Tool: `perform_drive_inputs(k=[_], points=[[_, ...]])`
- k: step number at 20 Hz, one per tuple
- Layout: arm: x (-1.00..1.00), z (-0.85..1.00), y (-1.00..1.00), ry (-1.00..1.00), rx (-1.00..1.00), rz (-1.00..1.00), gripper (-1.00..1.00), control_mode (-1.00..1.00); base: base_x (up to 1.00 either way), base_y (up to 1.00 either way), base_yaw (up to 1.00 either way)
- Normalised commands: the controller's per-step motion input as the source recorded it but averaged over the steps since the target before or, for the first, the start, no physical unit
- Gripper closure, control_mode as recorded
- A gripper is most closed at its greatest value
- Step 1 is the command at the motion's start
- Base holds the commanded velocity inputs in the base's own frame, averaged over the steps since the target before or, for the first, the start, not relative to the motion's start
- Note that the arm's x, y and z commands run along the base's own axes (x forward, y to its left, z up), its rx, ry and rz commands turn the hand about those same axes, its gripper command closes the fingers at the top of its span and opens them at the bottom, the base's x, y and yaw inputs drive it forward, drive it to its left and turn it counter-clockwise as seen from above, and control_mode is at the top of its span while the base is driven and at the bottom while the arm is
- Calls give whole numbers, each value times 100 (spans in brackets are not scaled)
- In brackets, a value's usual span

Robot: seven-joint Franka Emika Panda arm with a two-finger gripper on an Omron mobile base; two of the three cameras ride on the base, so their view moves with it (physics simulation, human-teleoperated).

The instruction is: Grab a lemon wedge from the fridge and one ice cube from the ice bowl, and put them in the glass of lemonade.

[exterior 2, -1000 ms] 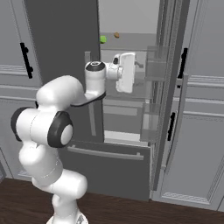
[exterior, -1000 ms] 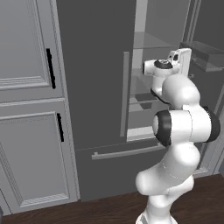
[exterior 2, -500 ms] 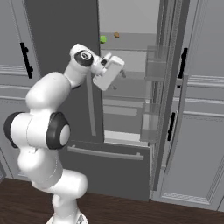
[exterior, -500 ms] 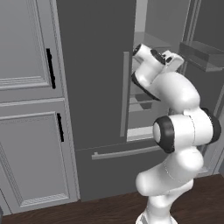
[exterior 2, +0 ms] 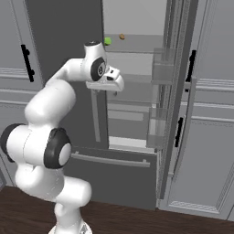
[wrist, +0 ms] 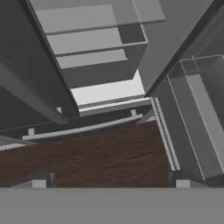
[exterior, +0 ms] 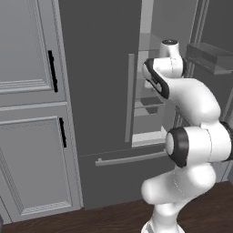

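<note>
The fridge [exterior: 95, 91] [exterior 2: 64, 27] stands with its right door [exterior 2: 179, 100] swung open and its shelves showing. A tiny yellow-green lemon wedge [exterior 2: 108, 40] lies on the upper shelf. My gripper [exterior 2: 111, 89] hangs in front of the opening, a little below that shelf, and points down. In the hand view my gripper [wrist: 110, 183] is open with nothing between its fingertips [wrist: 39, 182], which stand far apart. That view looks down past the lower shelves to the floor. The ice cube, the ice bowl and the glass of lemonade are out of view.
A small orange-brown thing [exterior 2: 122, 36] sits beside the wedge. Clear bins [exterior 2: 162, 68] hang on the open door. Light grey cabinets [exterior: 27, 136] [exterior 2: 210, 137] flank the fridge. The freezer drawer's bar handle [exterior 2: 109, 160] juts out low. Dark wooden floor [wrist: 100, 153] lies below.
The hand has swung left, away from the door bins, and turned from level to pointing down. The jaws have opened a little wider.
</note>
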Motion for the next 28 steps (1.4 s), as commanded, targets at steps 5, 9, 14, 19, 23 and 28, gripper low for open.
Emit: perform_drive_inputs(k=[5,9,14,19,23,28], points=[[-23,20,64,-27,29,5,-100,-100,0,0,0],[7,15,19,-21,0,3,-100,-100,0,0,0],[20,0,38,-31,-2,2,-100,-100,0,0,0],[13,0,57,-24,-6,5,-100,-100,0,0,0],[84,4,28,4,-15,1,-100,-100,0,0,0],[48,2,20,11,-19,0,-100,-100,0,0,0]])
